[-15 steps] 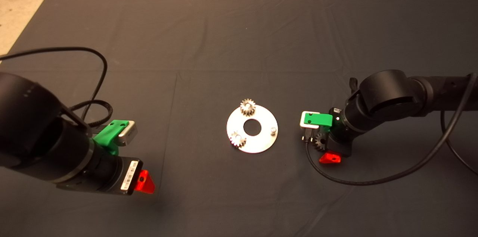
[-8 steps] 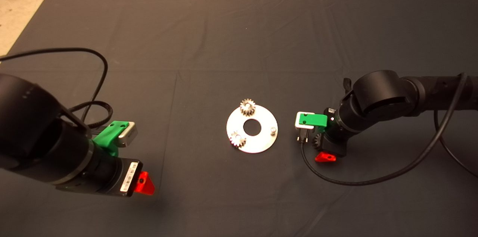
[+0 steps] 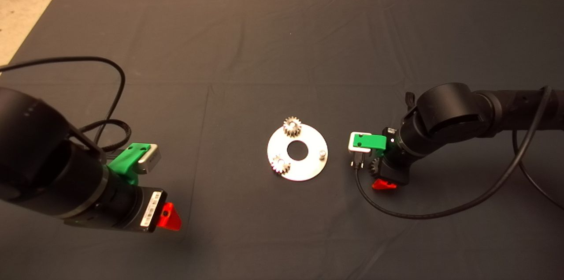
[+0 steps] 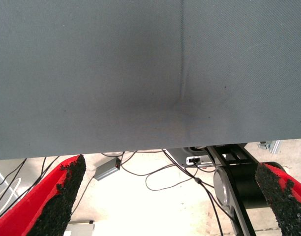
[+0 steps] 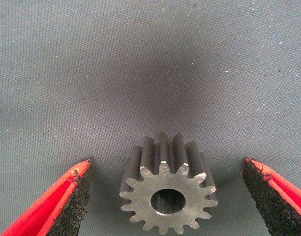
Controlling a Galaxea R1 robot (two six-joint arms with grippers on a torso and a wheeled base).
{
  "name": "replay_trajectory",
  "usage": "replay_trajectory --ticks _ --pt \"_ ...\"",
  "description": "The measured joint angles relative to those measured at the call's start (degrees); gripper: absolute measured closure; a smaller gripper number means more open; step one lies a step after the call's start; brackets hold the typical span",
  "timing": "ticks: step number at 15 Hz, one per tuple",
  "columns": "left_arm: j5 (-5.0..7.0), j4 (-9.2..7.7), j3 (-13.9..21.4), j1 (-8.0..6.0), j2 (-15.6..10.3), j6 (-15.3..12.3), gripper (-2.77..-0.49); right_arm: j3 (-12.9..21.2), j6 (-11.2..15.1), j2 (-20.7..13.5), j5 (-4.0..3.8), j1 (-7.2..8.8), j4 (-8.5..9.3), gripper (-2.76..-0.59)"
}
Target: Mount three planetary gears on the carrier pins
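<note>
A shiny round disc (image 3: pixel 308 169) lies mid-mat with three carrier pins. One planetary gear (image 3: pixel 291 126) sits on the far pin and a second (image 3: pixel 280 164) on the near-left pin. The right pin (image 3: pixel 322 154) is bare. The third gear (image 3: pixel 375 166) lies flat on the mat right of the disc, partly hidden under my right gripper (image 3: pixel 380 174). In the right wrist view this gear (image 5: pixel 167 194) sits between the open fingers (image 5: pixel 74 196), which do not touch it. My left gripper (image 3: pixel 169 218) is parked open and empty at the lower left.
Black cables (image 3: pixel 440 214) loop on the mat beside the left arm (image 3: pixel 110 95) and below the right arm. The left wrist view looks past the mat's edge (image 4: pixel 140 147) at floor cables. Bare floor shows beyond the mat's far edge.
My right gripper moved slightly left toward the disc, staying over the third gear, then held still. The left arm barely moved. The disc and its two gears are unchanged.
</note>
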Motion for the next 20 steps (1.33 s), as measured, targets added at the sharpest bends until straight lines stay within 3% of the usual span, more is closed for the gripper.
replay_trajectory --ticks 20 --pt "0.02 -0.30 0.3 0.00 -0.4 0.0 -2.48 -0.2 0.0 -0.3 -0.03 -0.30 -0.01 -1.48"
